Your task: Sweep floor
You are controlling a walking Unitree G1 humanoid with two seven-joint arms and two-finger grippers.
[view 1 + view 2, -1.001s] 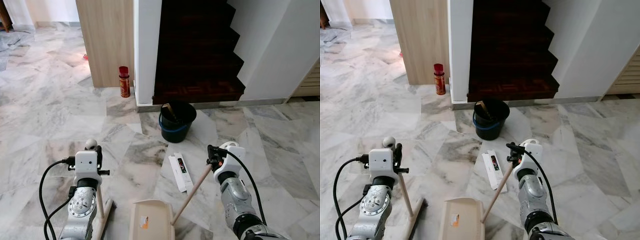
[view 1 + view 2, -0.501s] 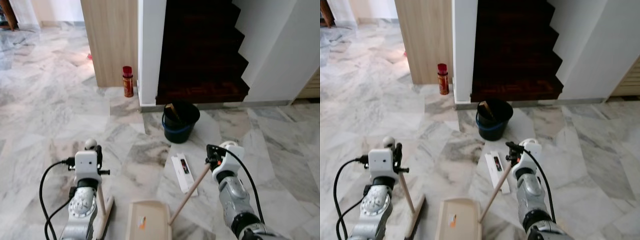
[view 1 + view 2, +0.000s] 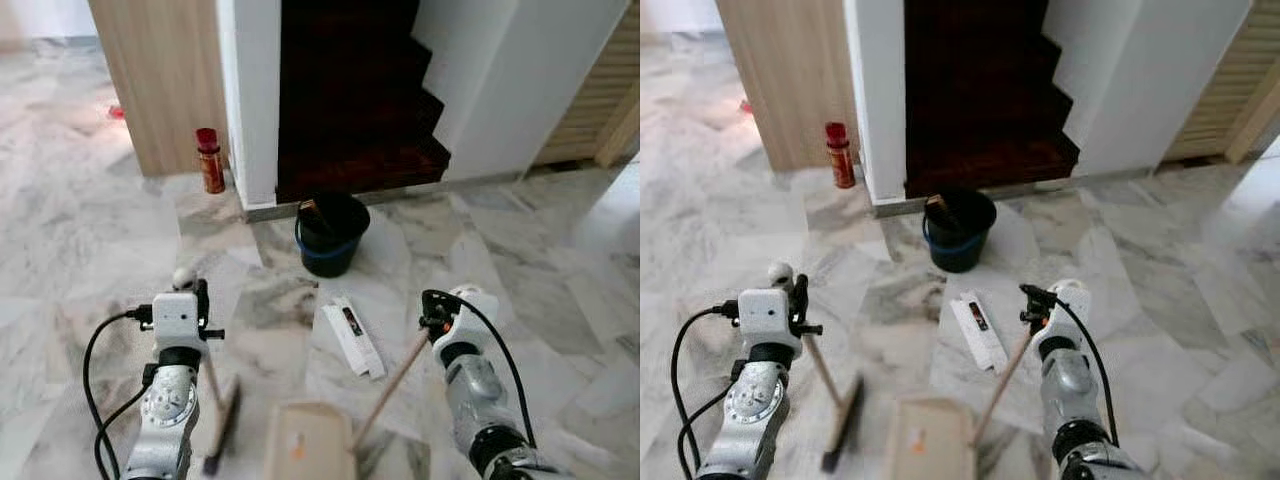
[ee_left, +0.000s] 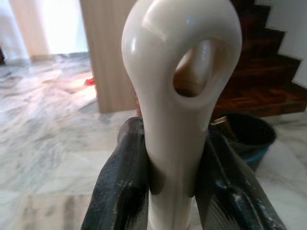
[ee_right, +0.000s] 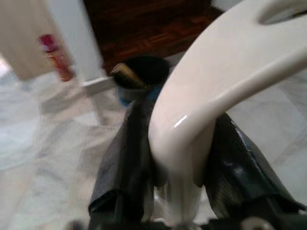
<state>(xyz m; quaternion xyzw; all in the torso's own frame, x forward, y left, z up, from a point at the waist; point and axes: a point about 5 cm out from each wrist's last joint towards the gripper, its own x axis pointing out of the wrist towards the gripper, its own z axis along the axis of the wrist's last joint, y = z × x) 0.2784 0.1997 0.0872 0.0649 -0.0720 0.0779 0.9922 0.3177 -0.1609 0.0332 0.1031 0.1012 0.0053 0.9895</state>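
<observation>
Change: the whole view is shifting; bucket [image 3: 331, 232] and spray can [image 3: 210, 160] now sitting further left in frame, so the robot is turning, not sweeping yet.
Left gripper [image 4: 172, 191]: clamping the broom [image 3: 222, 425] handle top, lower left.
Right gripper [image 5: 177, 158]: gripping the dustpan [image 3: 308, 445] handle.
Broom axis: leaning, its head down on the marble floor [image 3: 90, 230].
Litter: flat carton [image 3: 352, 335] lying mid-frame, long axis running toward the bucket.

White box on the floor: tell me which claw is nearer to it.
Right. The right claw is high above the floor but nearer to the white box; the left claw is farther across the floor.
</observation>
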